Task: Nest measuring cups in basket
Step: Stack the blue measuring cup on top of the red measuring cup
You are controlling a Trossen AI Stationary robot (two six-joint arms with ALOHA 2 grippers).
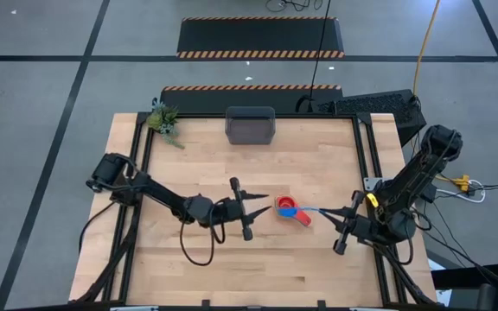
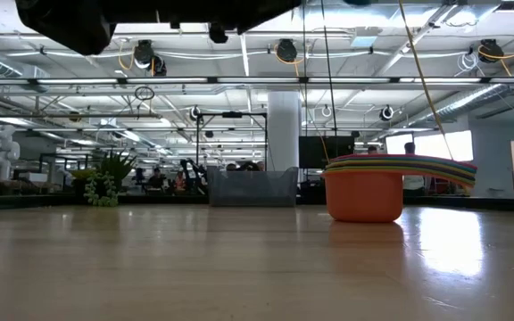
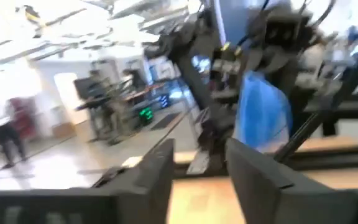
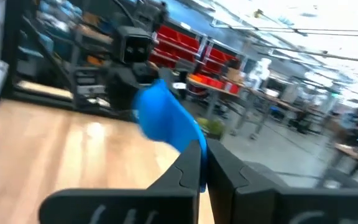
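— While the right hand (image 1: pixel 346 226) at lower right pinches a blue cup (image 4: pixel 164 119) by its handle, what about the left hand (image 1: pixel 245 210)?
— Half open, centre frame, beside the nested cups (image 1: pixel 289 207). Basket (image 1: pixel 250 126) sits upper centre on the bench (image 1: pixel 249 268).

Basket (image 2: pixel 252 188) contents hidden, seemingly.

2 dark, cable-draped arms (image 1: pixel 158 197)

No readable text or labels anywhere.
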